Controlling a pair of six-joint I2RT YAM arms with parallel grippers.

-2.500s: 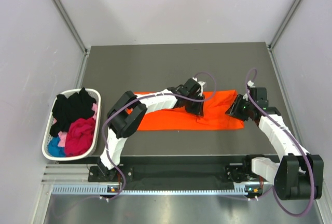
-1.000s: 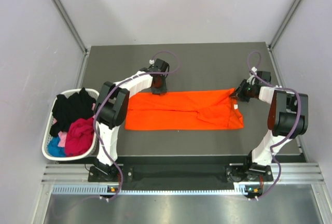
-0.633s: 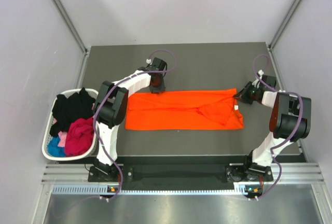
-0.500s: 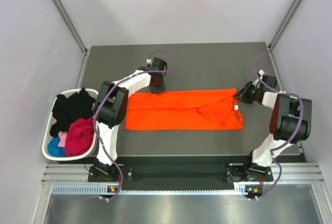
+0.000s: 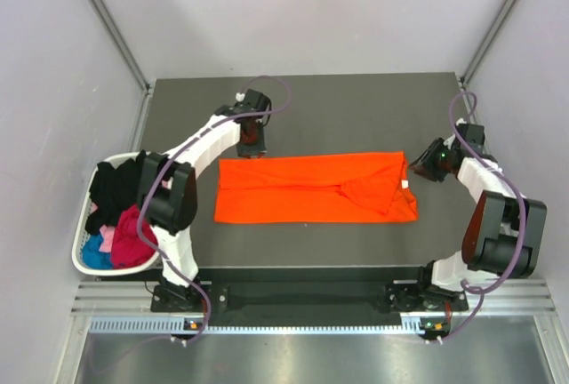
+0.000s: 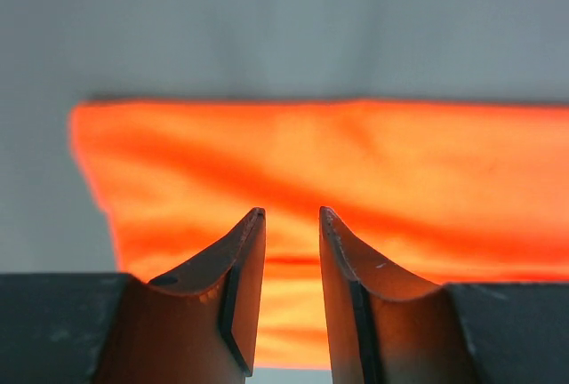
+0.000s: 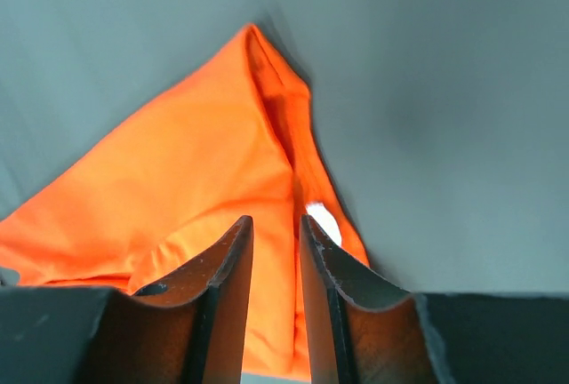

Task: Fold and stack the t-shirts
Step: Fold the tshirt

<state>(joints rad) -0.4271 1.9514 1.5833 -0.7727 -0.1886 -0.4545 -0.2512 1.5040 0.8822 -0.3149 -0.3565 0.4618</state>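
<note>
Item 1: orange tee [image 5: 316, 188], flat on table [image 5: 356, 108]. I see left gripper [image 6: 292, 215] and right gripper [image 7: 276, 221] both narrowly parted, empty.

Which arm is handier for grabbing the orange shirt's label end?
Probably right: the right gripper hangs by the orange t-shirt near its white label; the left gripper is at the other end.

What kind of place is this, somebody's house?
Probably a robot lab booth, not a house: two robot arms bolted to a dark table, plain walls, an orange t-shirt and a laundry basket.
</note>
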